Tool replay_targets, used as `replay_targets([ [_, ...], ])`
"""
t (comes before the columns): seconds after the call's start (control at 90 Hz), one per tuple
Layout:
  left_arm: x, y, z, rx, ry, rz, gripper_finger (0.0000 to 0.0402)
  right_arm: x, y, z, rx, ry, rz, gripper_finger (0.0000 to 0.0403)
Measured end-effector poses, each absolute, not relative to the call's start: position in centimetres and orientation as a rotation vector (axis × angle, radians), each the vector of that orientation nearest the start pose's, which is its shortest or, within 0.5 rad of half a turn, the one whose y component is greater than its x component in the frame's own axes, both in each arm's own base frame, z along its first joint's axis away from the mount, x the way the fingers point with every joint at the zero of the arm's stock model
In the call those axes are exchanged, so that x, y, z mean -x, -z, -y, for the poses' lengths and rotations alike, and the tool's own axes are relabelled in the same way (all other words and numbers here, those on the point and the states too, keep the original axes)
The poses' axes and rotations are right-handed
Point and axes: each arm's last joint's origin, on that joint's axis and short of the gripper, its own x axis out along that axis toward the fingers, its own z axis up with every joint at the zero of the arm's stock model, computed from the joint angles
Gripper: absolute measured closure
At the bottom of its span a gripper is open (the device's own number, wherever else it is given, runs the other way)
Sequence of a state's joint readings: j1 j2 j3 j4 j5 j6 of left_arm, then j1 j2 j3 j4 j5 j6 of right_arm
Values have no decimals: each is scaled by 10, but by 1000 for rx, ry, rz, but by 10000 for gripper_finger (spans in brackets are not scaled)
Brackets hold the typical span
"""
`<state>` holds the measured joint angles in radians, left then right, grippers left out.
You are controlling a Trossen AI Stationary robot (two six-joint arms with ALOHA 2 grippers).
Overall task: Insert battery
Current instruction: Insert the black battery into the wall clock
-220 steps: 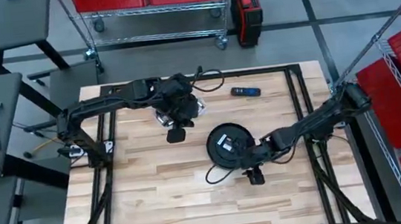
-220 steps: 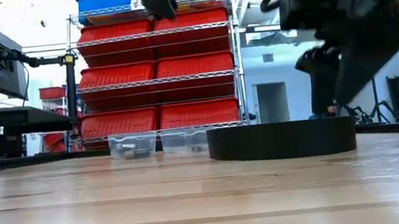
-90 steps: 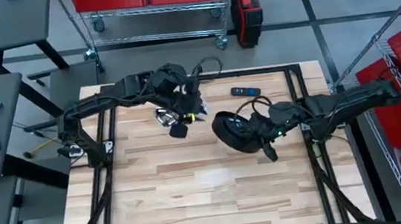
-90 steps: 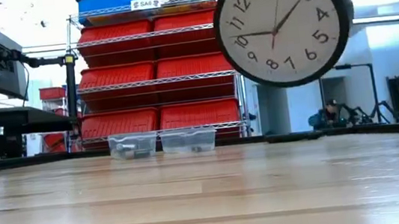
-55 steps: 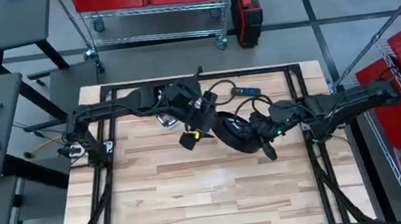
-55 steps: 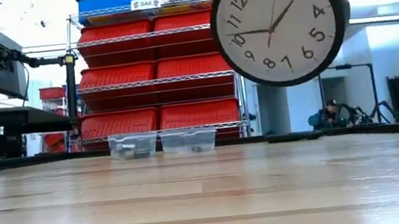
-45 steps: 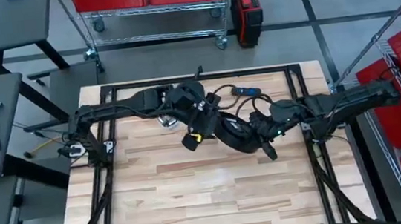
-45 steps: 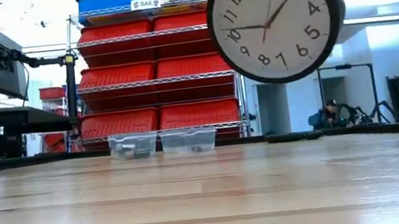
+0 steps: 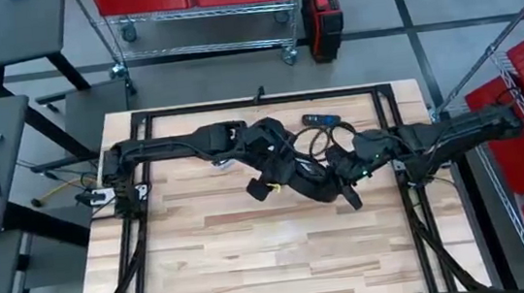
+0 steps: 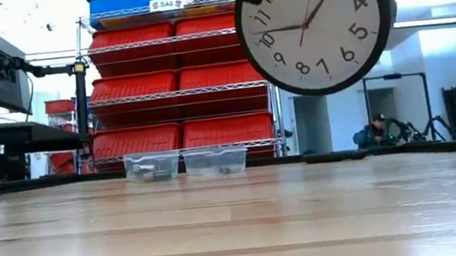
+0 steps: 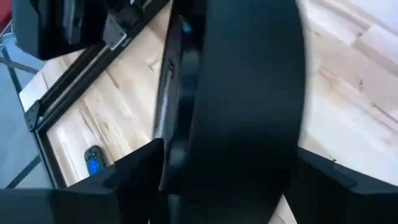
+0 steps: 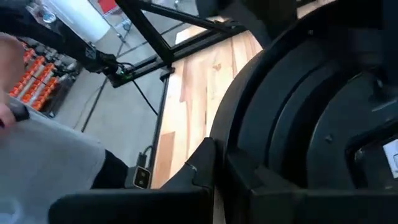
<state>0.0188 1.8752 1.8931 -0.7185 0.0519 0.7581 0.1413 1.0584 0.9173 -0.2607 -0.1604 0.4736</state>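
A round wall clock (image 10: 315, 23) with a black rim and a white face hangs upright, high above the table, its face toward the near edge. In the high view the clock (image 9: 316, 182) shows edge-on between the two arms. My right gripper (image 9: 340, 183) is shut on it from the table's right side. My left gripper (image 9: 290, 171) has come in from the left. In the left wrist view my left gripper (image 11: 233, 186) stands open, one finger on each side of the black rim (image 11: 249, 106). The battery does not show. My right gripper holds the clock by its rim (image 12: 239, 146), at the edge of the black back (image 12: 323, 118). One finger (image 12: 202, 171) lies on the back; the other shows across the rim. It reaches in from the table's right. The clock is lifted clear and upright. My left gripper's fingers (image 11: 134, 177) stand close on both sides of the rim; I cannot tell whether they touch it.
Two small clear containers (image 10: 152, 167) (image 10: 216, 160) stand near the table's far edge. A dark blue-lit device (image 9: 321, 119) lies at the far side. Red bin shelves (image 10: 180, 82) stand beyond the table. A person's grey sleeve (image 12: 50, 162) shows off the table.
My left gripper has gone from the clear container toward the table's right and near edges, up to the clock, and now straddles its rim. The clock stays lifted and upright in my right gripper.
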Motion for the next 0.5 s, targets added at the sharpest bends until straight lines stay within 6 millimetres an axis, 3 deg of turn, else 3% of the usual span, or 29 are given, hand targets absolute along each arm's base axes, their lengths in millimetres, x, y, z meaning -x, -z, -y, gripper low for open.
replay_targets([
  [0.122,-418,-355,-6,-683,289,-661,156,-227,-321,-37,-469,-201,-463,403],
  [0.289,-418,-354,-6,-646,284,-676,257,-227,-322,-35,-479,-199,-460,401],
  [0.389,-417,-353,-5,-619,279,-689,260,-226,-323,-32,-486,-190,-458,386],
  [0.5,-415,-354,-8,-518,241,-719,260,-220,-329,-25,-473,-169,-426,342],
])
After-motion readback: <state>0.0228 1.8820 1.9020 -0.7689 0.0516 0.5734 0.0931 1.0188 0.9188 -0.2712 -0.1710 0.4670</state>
